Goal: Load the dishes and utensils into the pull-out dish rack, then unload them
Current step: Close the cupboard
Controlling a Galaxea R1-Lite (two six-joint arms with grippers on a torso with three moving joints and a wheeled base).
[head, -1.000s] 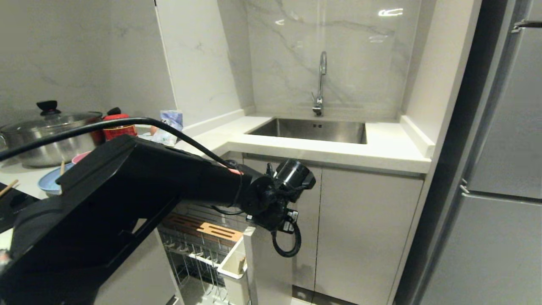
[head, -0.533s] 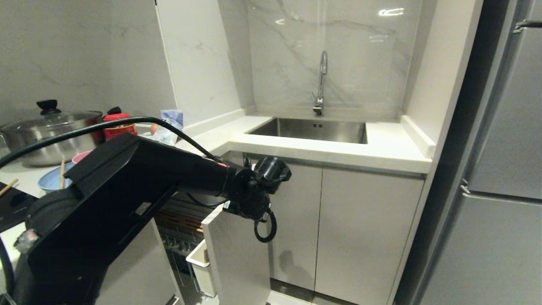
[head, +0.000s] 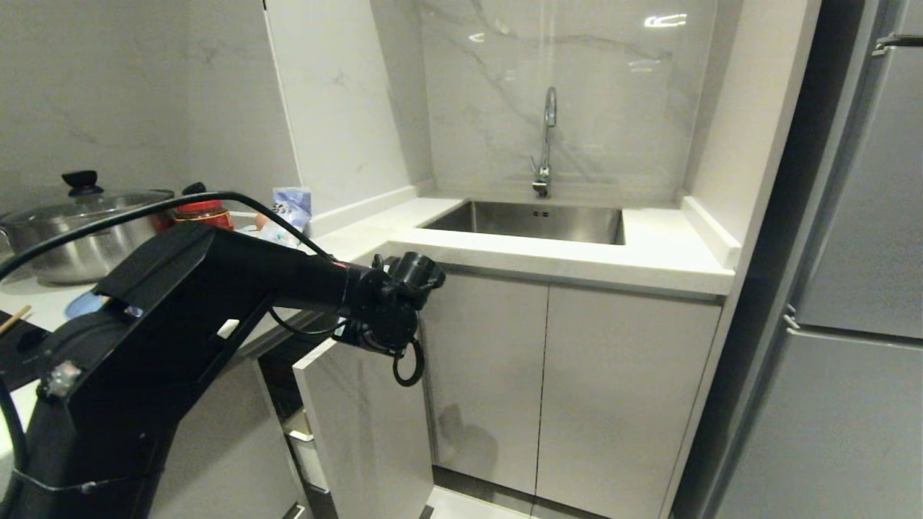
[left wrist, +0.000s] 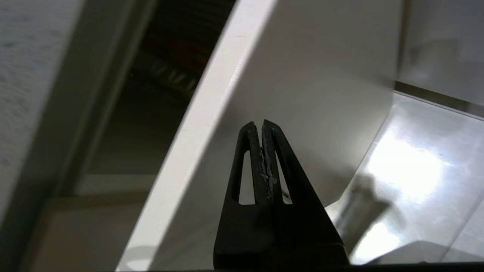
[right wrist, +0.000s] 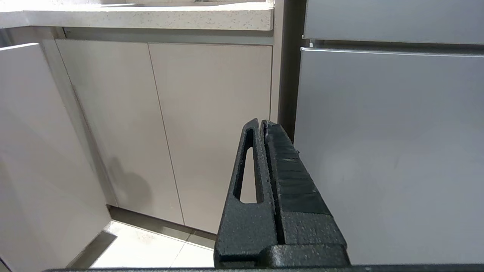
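Head view: the left arm is extended across the counter front, its wrist set at the top edge of the rack (head: 360,425)'s grey front panel, which stands partly pulled out from the cabinet run to the left of the sink (head: 533,220); only a dark gap and a strip of the white cup (head: 306,454) are exposed behind the panel. The plate (head: 78,304) is glimpsed as a blue sliver on the counter behind the arm, in front of the pot (head: 72,231); bowl, chopsticks and fork are hidden, apart from 1 wooden tip at the frame's left edge that may be a chopstick. Left wrist view: the left gripper (left wrist: 262,126) is shown clenched on nothing, its 2 fingers pressed together, lying against or just in front of the panel face; contact cannot be confirmed. The dark rack interior is seen beyond the panel's pale edge. Right wrist view: the right gripper (right wrist: 262,122) is shown closed and empty, parked low, facing the cabinet doors and the fridge (right wrist: 389,151). The step in hand is judged to be the sliding of the rack by its panel; it is being pushed shut. The next move calls for steady force along the slide, without slipping off the panel edge. No brand, label or legible writing is visible.
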